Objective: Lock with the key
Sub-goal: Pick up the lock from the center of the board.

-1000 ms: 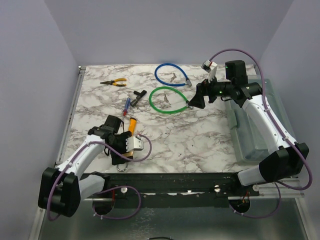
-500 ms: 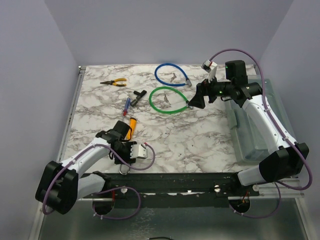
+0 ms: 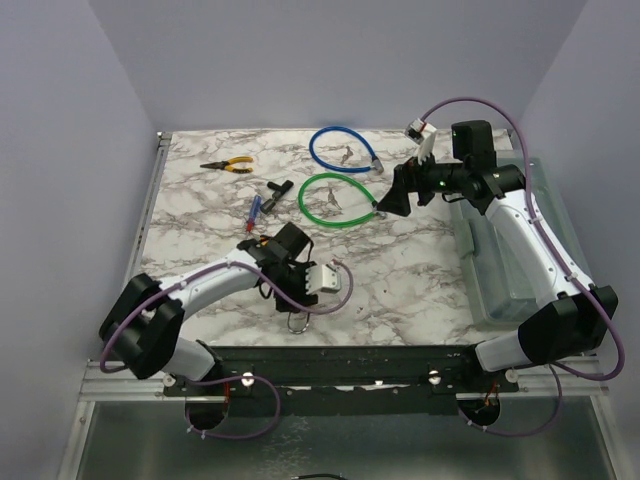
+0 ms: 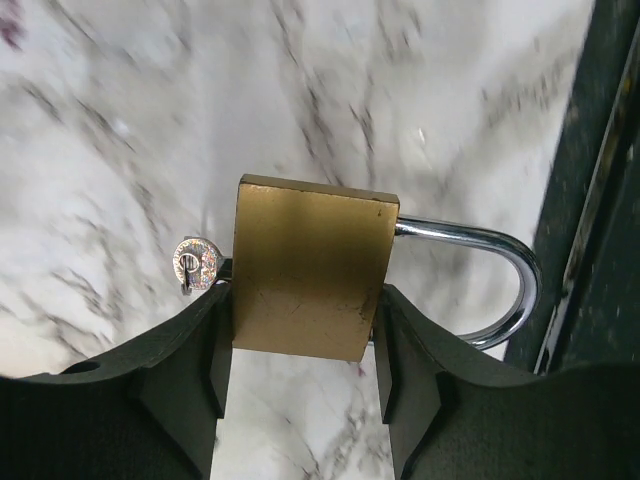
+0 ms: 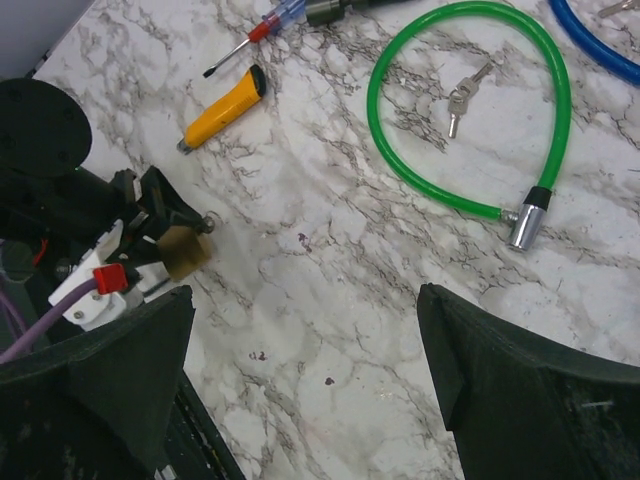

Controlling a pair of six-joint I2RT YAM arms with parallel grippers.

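Observation:
My left gripper (image 4: 305, 340) is shut on a brass padlock (image 4: 310, 265), gripping its body by the two sides just above the marble table. The steel shackle (image 4: 500, 290) points right toward the table's near edge; its lower end is hidden behind my finger. A small round metal piece (image 4: 197, 265) sits at the lock's opposite end. The padlock also shows in the right wrist view (image 5: 183, 250). My right gripper (image 3: 385, 205) is open and empty, held above the table by the green cable lock (image 3: 335, 200). Loose keys (image 5: 462, 95) lie inside the green loop.
A blue cable lock (image 3: 340, 150) lies at the back. Pliers (image 3: 228, 165), a black tool (image 3: 277, 190), a screwdriver (image 5: 255, 40) and a yellow knife (image 5: 225, 108) lie at the left. A clear bin (image 3: 505, 250) stands along the right edge.
My left arm has swung right along the near edge, carrying the padlock toward the table's middle. The right arm has not moved.

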